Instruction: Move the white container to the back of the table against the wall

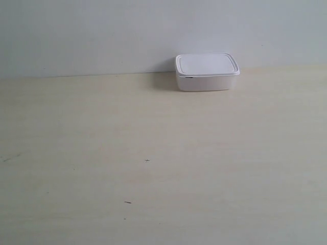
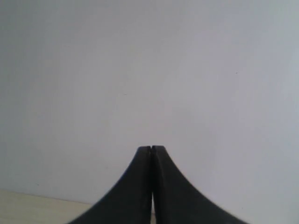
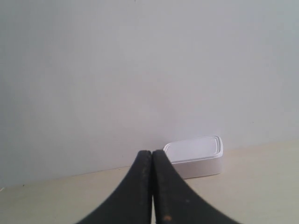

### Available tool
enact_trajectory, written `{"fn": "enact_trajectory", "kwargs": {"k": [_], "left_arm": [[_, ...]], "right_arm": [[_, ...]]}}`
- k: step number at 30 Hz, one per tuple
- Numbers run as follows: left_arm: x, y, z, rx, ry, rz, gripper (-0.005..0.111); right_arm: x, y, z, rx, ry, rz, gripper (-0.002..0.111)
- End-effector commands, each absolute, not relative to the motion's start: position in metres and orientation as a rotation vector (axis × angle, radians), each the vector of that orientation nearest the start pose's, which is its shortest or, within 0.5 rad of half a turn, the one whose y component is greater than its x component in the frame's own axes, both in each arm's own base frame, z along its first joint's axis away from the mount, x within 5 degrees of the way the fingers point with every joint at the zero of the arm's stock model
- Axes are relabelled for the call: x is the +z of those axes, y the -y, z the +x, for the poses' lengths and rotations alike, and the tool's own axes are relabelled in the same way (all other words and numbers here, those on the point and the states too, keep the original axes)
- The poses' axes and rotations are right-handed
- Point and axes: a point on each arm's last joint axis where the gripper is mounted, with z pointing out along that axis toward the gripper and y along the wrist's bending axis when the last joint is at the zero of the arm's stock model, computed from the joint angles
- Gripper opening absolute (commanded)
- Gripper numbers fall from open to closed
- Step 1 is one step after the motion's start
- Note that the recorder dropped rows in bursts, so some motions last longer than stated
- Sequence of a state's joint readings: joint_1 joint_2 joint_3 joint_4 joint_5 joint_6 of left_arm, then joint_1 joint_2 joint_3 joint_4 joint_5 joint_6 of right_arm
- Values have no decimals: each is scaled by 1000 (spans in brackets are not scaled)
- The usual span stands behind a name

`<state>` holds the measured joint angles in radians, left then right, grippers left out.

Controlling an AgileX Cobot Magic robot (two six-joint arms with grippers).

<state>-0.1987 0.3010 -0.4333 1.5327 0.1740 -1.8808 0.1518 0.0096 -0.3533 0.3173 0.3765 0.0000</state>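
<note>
So the table point(image 1: 163, 153) takes up most of the exterior view, a wide pale cream top with a faint wood grain. Behind it the wall point(image 1: 102, 30) runs straight across, plain grey-white with nothing on it.

The container point(image 1: 207, 71) sits at the very back of the table, right of centre in the exterior view and right up at the line where table meets wall. It looks pushed against the wall, though I can't tell for sure whether it actually touches. It's lying flat with the lid on, the raised rim showing all round the top, and there's a soft shadow on the wall side to its left.

The left gripper point(image 2: 152, 148) has its two black fingers pressed together with nothing between them, just a hairline seam at the tips. It's facing mostly blank wall, with a sliver of table in the corner. The right gripper point(image 3: 152, 151) is the same, jaws fully closed and empty. It's pointing toward the wall with the container a bit beyond and off to one side of its tips, clearly apart from them.

Smallest stuff: a few tiny dark specks point(image 1: 127, 202) on the near part of the table.
</note>
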Motion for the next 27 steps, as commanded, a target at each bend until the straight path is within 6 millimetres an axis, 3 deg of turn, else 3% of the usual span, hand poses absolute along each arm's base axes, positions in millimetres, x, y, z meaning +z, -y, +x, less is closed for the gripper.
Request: {"fn": "enact_trajectory", "kwargs": {"k": [1, 10, 15, 22, 24, 27], "left_arm": [[336, -2, 71, -387, -1354, -284, 0], [314, 1, 61, -1041, -1320, -846, 0], [297, 5, 51, -1371, -1238, -1088, 0], [265, 7, 47, -1436, -1205, -1041, 0], [251, 9, 50, -1438, -1221, -1040, 0], [246, 10, 52, -1584, -1164, -1195, 0]], "right_arm": [[294, -14, 25, 444, -1514, 17, 0], [294, -14, 25, 432, -1507, 14, 0], [303, -8, 26, 284, -1404, -31, 0], [304, -6, 25, 242, -1357, -32, 0], [295, -7, 30, 239, -1388, -31, 0], [268, -8, 40, 234, -1472, -30, 0]]}}
